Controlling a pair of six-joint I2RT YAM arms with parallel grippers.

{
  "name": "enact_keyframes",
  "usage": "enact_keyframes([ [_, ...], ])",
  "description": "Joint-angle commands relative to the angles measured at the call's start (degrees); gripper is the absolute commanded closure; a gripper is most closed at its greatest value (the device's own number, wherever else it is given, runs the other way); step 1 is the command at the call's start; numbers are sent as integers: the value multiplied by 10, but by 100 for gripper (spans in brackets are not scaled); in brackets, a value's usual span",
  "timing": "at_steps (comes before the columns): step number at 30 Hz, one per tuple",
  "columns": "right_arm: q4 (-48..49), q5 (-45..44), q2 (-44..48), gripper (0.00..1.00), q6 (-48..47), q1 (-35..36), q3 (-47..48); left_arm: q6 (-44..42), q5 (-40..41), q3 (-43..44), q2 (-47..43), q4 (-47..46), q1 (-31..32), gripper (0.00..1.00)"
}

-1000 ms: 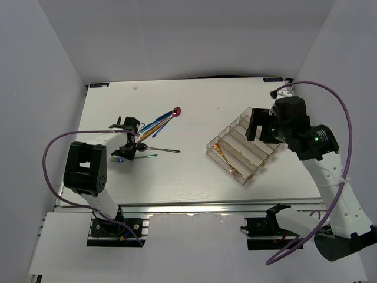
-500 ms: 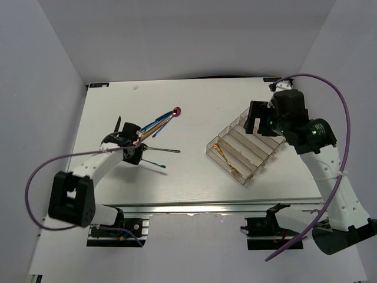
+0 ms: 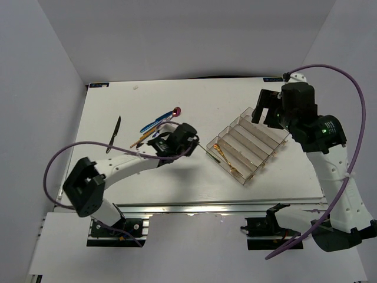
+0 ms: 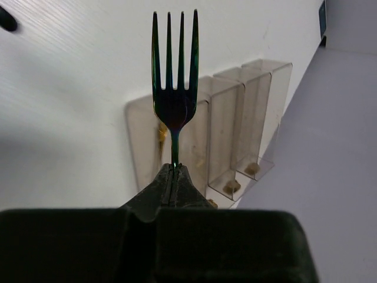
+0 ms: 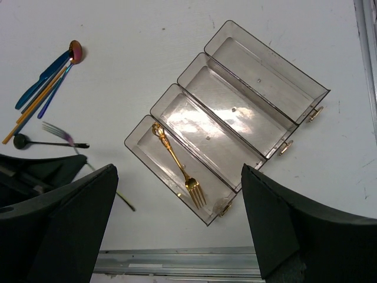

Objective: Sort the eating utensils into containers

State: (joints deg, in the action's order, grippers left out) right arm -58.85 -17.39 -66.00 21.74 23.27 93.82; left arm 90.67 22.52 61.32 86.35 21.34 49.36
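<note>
Currently left gripper [image 4: 172, 177] pinches the iridescent fork [image 4: 175, 88] by its handle, tines aimed away from the tray [image 4: 275, 88]. Right gripper [image 5: 179, 230] is spread wide above the tray. Gold fork [image 5: 175, 160] lies in an end compartment.

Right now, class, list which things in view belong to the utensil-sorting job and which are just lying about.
Belong to the job:
- iridescent fork, pinched in the left tool
- gold fork, in an end compartment of the tray
- loose pile of blue and gold-brown pieces
- black spoon
- dark knife-like piece, lying apart

Just there:
- purple cables
- white table
</note>
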Motion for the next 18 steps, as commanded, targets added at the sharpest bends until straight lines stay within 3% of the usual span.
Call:
enact_keyframes([
  [1, -20, -24, 12, 11, 17, -2, 22, 35, 30, 61, 57, -83, 33, 100],
  [9, -40, -47, 31, 11, 13, -2, 20, 66, 9, 182, 224, -97, 83, 100],
  [15, -43, -48, 46, 11, 4, -4, 8, 77, 9, 209, 247, -80, 97, 100],
  [18, -42, -48, 50, 11, 1, -4, 2, 81, 2, 207, 256, -79, 103, 95],
])
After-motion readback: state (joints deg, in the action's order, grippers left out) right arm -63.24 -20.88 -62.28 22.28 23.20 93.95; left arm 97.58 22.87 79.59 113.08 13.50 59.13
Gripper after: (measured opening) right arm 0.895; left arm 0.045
